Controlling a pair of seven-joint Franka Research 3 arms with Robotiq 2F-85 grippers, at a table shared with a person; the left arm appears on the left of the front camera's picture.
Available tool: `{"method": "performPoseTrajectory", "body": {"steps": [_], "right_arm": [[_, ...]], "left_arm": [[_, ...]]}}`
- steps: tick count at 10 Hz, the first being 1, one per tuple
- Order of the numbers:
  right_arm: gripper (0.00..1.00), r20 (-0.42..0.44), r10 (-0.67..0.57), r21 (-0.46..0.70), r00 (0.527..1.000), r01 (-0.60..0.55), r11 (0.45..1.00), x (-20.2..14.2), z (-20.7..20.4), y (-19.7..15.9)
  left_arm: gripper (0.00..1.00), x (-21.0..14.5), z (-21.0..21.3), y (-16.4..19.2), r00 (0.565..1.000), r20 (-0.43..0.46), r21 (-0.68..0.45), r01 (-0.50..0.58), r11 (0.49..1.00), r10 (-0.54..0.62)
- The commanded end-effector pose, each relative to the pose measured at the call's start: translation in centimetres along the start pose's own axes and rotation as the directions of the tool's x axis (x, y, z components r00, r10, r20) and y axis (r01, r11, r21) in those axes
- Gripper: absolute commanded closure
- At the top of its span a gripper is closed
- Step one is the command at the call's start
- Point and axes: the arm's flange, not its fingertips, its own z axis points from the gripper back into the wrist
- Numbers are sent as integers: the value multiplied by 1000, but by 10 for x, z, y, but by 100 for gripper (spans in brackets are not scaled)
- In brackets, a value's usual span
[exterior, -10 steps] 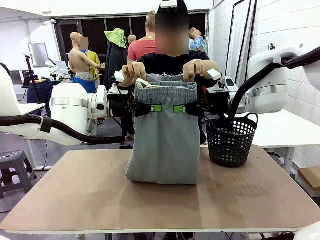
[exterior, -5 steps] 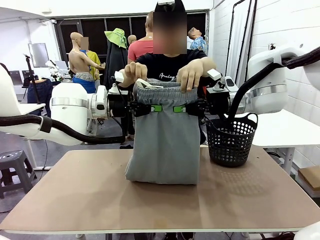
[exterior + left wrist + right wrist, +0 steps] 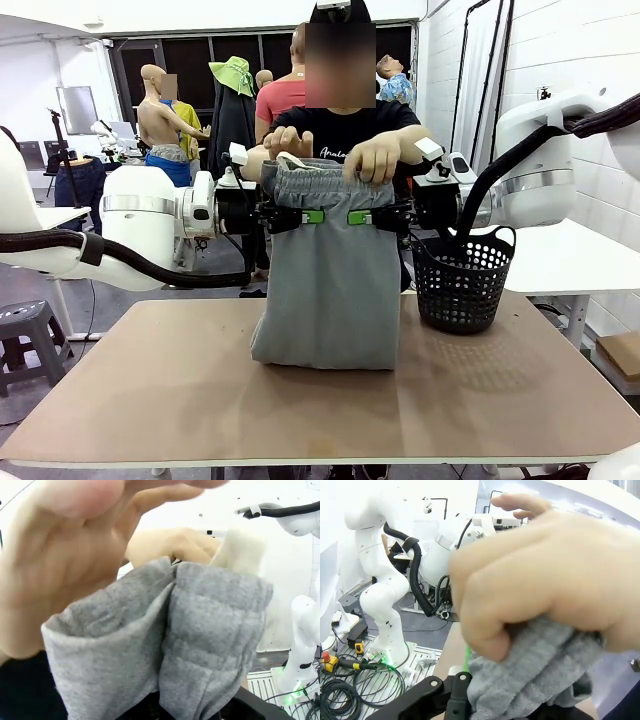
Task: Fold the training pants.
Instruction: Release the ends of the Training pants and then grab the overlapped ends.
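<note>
The light grey training pants hang upright in the middle of the front view, their folded lower end resting on the table. My left gripper is shut on the cloth just below the waistband at its left side. My right gripper is shut on it at the right side. The person's two hands hold the gathered waistband from above. In the left wrist view the grey cloth bunches close to the lens under a hand. In the right wrist view a fist grips the cloth.
A black mesh basket stands on the table right of the pants, close under my right arm. The person stands at the far edge behind the pants. Bare tabletop lies in front and to the left.
The person's hands have come closer together on the waistband and pressed it down and gathered it. Both grippers have kept their place and their hold.
</note>
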Motion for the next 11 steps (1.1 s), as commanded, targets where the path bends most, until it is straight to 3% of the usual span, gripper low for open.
{"method": "performPoseTrajectory", "body": {"steps": [1,11], "right_arm": [[100,28,4,0,1000,-4,1000,-2,-1,2],[100,28,4,0,1000,-4,1000,-2,-1,2]], "left_arm": [[100,4,0,-1,1000,9,7,3,1000,-3],[100,4,0,-1,1000,9,7,3,1000,-3]]}}
